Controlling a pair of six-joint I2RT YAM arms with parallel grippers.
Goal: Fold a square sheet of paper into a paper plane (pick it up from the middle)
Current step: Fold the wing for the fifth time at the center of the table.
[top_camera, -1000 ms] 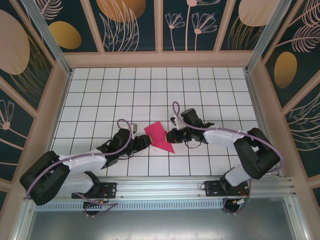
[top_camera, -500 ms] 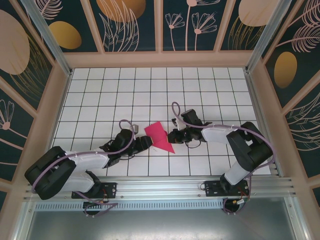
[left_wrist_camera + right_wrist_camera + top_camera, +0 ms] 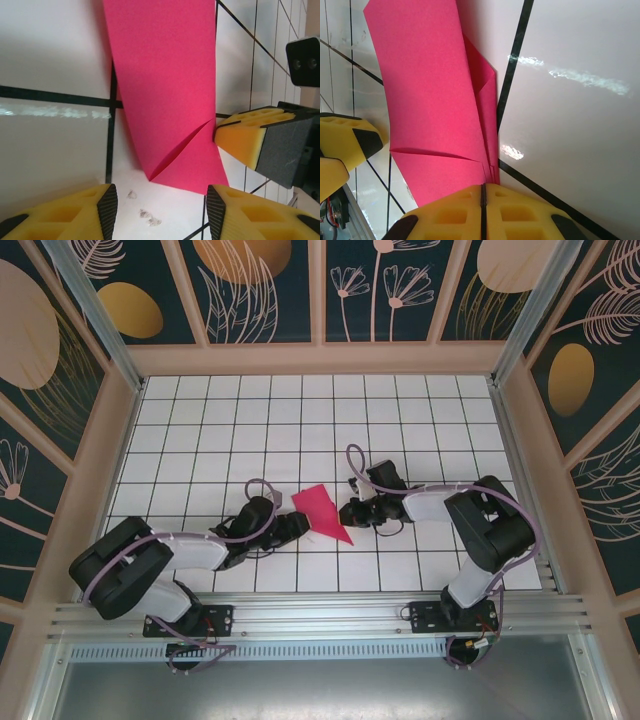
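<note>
The left gripper [image 3: 299, 525] and right gripper [image 3: 346, 512] hem the folded paper [image 3: 322, 510] from 2 sides. Open tiled table [image 3: 400, 410] stretches behind it to the patterned walls [image 3: 320, 290].

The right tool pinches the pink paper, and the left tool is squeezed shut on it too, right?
No. The left tool is open: the left wrist view shows its fingers apart, with the pink paper lying just beyond them. The right tool does pinch the paper.

Matt paper on a glossy tabletop
The pink paper [image 3: 165, 90] looks smooth and matt; the white tabletop [image 3: 570, 125] shines with glare; the left pincer [image 3: 159, 215] has dull, rubbery pads [image 3: 65, 217].
</note>
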